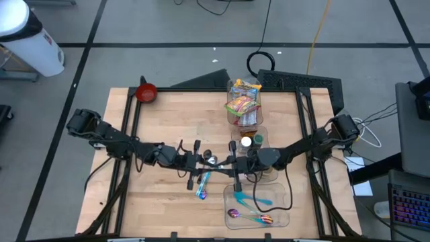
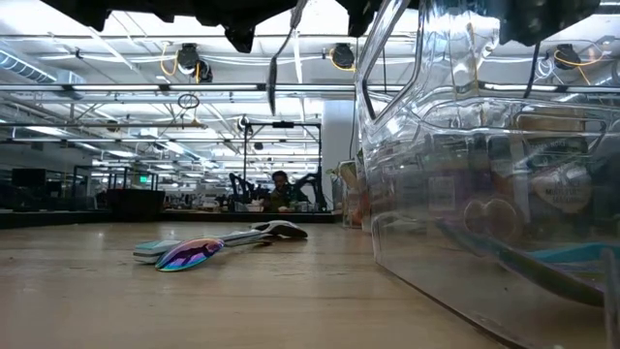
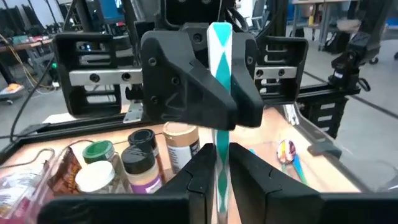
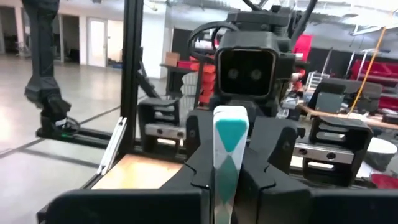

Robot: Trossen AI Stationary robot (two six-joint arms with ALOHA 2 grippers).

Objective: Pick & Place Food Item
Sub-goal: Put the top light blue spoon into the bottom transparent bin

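A utensil with a teal-and-white patterned handle (image 3: 220, 56) is held up over the middle of the table between both grippers. My left gripper (image 1: 201, 161) and my right gripper (image 1: 232, 161) face each other tip to tip, and each is shut on the handle. The handle also shows in the right wrist view (image 4: 229, 140). A thin metal part (image 2: 276, 68) hangs above the table in the low view. Spice jars (image 1: 246, 142) and a clear bin of snack packets (image 1: 242, 102) stand behind the right gripper. My left gripper pinches the patterned handle (image 3: 219, 163) between its two fingers, which come level from the table's left and cross it. The utensil is clear of the table. My right gripper pinches the same handle (image 4: 227, 163) between its two fingers, level from the table's right. The handle's end (image 4: 230, 119) stands out past the fingertips.
Other utensils (image 1: 201, 185) lie on the wood below the grippers, and an iridescent spoon (image 2: 189, 254) shows in the low view. A clear tray (image 1: 282, 216) with several utensils sits at the near right. A red bowl (image 1: 146, 93) sits at the far left corner.
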